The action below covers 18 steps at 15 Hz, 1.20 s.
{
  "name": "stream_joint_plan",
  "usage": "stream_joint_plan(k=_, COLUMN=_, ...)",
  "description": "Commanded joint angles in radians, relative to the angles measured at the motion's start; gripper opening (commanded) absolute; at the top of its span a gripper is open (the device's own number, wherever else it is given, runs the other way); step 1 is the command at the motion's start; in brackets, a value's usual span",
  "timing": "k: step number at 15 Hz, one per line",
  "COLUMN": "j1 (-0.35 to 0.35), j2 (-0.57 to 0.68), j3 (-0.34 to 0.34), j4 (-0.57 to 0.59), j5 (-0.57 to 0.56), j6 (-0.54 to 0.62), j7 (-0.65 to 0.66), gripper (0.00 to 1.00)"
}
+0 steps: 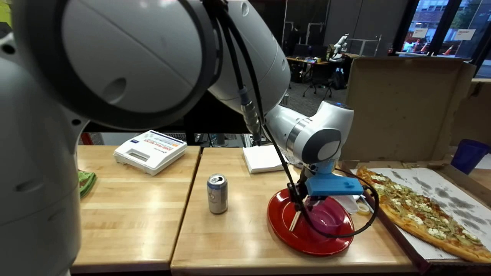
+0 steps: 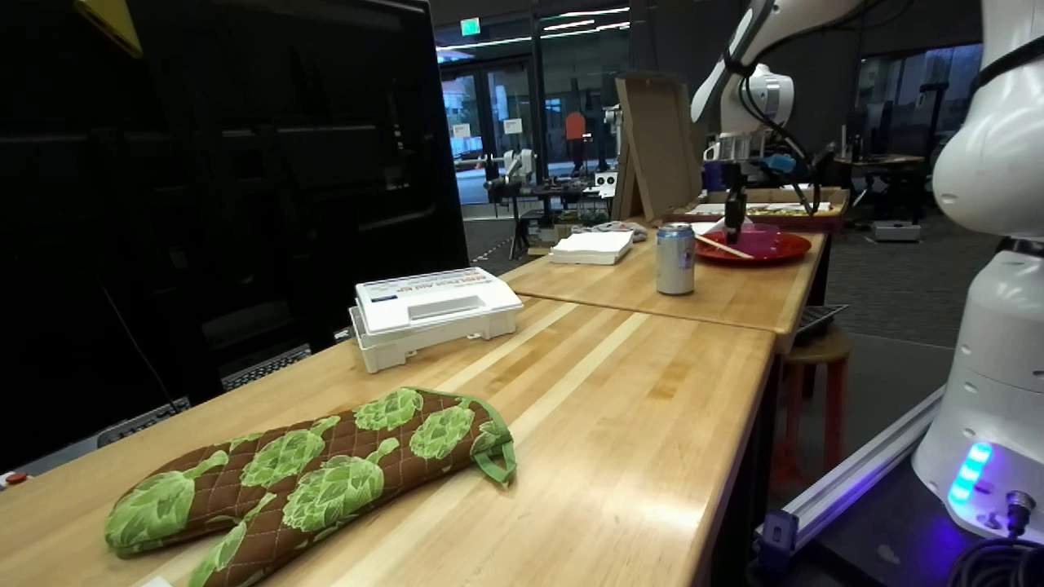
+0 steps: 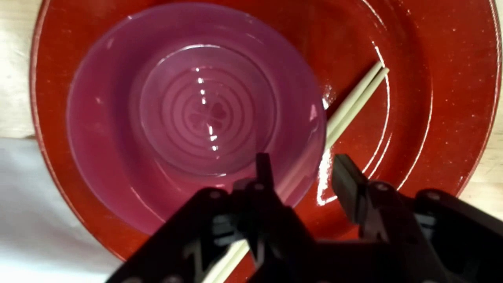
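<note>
Gripper (image 3: pixel 302 162) is hanging at the edge of a purple bowl (image 3: pixel 208 110), jaws standing partway apart, rim showing between them, hard to say if they're touching it. Bowl's sitting on a red plate (image 3: pixel 459 98), chopsticks (image 3: pixel 352 105) running under its side.

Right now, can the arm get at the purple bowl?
Probably yes: the open gripper appears to straddle the rim of the purple bowl, with nothing visible blocking it, though chopsticks run beneath that rim.

Glare whitened part of the bench (image 2: pixel 603 424) in an exterior view, while the wrist view's pincer (image 3: pixel 302 167) looked dark and blurred.
</note>
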Motion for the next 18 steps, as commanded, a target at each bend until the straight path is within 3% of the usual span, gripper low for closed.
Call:
stream_joint_plan(k=1, j1=-0.013, j2=0.0, j3=0.018, j4=0.023, j5=-0.052, j6=-0.013, j7=0.036, gripper=0.14)
stream_joint_plan(k=3, j1=-0.012, j2=-0.008, j3=0.021, j4=0.026, j5=-0.071, j6=-0.014, j7=0.042, gripper=0.01)
stream_joint_plan(k=11, j1=-0.01, j2=-0.064, j3=0.021, j4=0.007, j5=-0.12, j6=0.002, j7=0.067, gripper=0.01)
stream_joint_plan(k=18, j1=0.012, j2=-0.197, j3=0.026, j4=-0.123, j5=-0.177, j6=0.094, j7=0.059, gripper=0.01)
